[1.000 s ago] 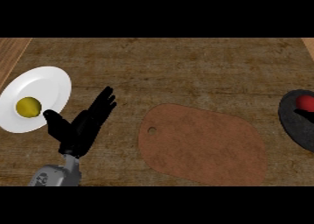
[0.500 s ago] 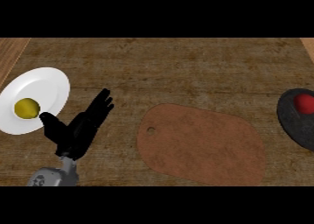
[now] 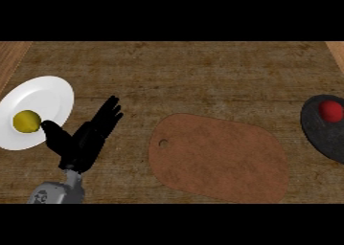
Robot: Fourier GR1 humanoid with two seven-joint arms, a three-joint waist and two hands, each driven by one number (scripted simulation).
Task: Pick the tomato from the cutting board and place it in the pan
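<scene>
Surface (image 3: 202,72): dark, rough-grained wood with paler planks at both sides. Board (image 3: 220,160): brown, matte, rounded and irregular in outline, with a small hole near its left end; nothing lay on it. Pan (image 3: 330,136): black, round, cut off by the right edge. Tomato (image 3: 332,111): red, smooth, round, inside the pan. Plate (image 3: 43,103): white, glossy, round, at left, carrying a yellow fruit (image 3: 26,121). Left hand (image 3: 82,141): black, fingers straight and spread, holding nothing, thumb at the plate's rim.
</scene>
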